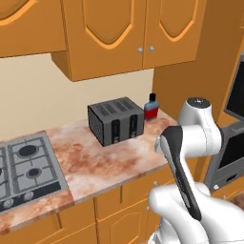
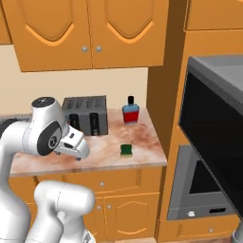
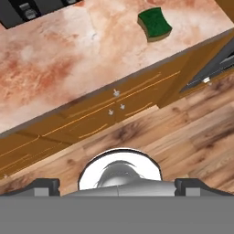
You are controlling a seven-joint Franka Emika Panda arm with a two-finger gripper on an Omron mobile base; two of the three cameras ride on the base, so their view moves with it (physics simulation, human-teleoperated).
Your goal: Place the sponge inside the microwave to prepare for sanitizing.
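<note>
The sponge (image 2: pixel 126 150) lies flat, green side up, near the front edge of the counter (image 2: pixel 102 152), in front of the bottle (image 2: pixel 131 110) and right of the toaster (image 2: pixel 86 115). The microwave (image 2: pixel 216 137) stands to the right, its door swung open toward the camera. The gripper (image 3: pixel 118 185) sits well short of the sponge, above the floor, fingertips (image 3: pixel 45 186) wide apart and empty. Judgement: the reach should travel forward over the counter edge, descend squarely and span the sponge's short sides. The microwave's interior is hidden behind its door; the arm blocks the sponge in the left base view.
</note>
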